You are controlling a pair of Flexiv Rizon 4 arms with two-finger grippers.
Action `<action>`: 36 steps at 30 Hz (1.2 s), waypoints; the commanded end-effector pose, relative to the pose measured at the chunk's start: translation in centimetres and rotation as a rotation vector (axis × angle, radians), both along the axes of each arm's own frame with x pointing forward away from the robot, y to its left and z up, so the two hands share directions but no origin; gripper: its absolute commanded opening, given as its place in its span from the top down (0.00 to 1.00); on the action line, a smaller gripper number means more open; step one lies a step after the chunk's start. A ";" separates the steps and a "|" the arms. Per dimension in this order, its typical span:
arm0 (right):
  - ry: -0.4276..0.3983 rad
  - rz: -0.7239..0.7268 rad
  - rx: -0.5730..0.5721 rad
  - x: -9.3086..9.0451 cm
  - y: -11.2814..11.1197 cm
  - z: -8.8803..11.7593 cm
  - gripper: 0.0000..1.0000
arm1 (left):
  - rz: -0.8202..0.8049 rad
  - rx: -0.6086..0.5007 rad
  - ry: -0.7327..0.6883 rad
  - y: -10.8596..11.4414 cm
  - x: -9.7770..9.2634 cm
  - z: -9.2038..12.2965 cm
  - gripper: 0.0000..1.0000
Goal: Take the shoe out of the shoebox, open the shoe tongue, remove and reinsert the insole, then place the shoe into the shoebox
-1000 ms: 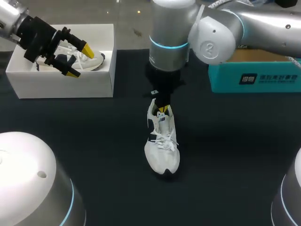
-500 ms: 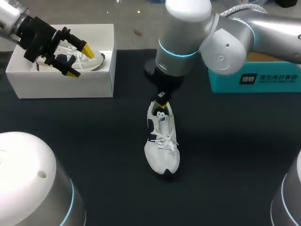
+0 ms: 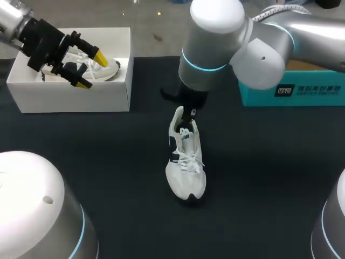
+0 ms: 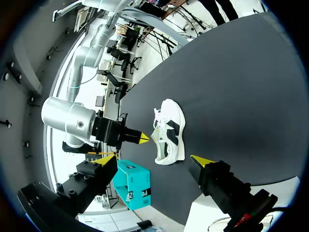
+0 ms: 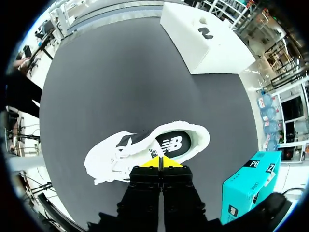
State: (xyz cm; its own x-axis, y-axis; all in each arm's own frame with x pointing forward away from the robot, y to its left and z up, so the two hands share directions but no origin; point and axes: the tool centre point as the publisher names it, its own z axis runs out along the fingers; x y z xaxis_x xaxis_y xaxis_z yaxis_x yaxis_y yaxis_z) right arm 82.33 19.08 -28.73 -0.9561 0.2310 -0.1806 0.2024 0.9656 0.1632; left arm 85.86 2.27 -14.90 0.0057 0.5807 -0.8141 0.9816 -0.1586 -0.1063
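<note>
A white shoe [image 3: 186,162] stands on its sole mid black tabletop [image 3: 269,178]. The right jaws, pressed together, hang over its heel opening. The left jaws, spread apart, hover above the white shoebox [image 3: 70,97] holding another shoe [image 3: 108,69]. A teal box [image 3: 294,91] sits far right.

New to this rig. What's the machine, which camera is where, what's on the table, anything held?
Two robot arms at a black table, each ending in a pincer with two yellow tips. The head view looks down from above; the two round pictures come from cameras on each wrist. A white shoe lies on the table; a shoebox holds a second shoe; plus a teal box. The left pincer hangs open over the shoebox. The right pincer is shut, tips at the shoe's opening; nothing visibly held.
</note>
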 end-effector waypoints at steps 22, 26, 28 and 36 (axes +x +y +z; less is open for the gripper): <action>0.001 0.199 -0.075 8.8 1.9 -1.9 0.60 | -0.001 0.004 0.000 0.0 0.0 0.1 0.00; 0.006 0.198 -0.102 8.7 1.6 -2.9 0.58 | -0.001 0.004 0.000 0.0 0.0 0.1 0.00; 0.013 0.196 -0.108 8.5 1.4 -3.3 0.57 | -0.001 0.004 0.000 0.0 0.0 0.1 0.00; 0.020 0.209 -0.135 9.1 0.8 -5.7 0.53 | -0.001 0.004 0.000 0.0 0.0 0.1 0.00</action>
State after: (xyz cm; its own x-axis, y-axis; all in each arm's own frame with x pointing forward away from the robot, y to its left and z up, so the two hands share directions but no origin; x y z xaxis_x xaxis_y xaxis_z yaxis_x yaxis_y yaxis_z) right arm 91.02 19.62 -33.45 -0.9832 0.0037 -0.1825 -0.0022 0.9995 0.0322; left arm 85.86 2.26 -14.89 0.0058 0.5807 -0.8141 0.9816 -0.1586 -0.1062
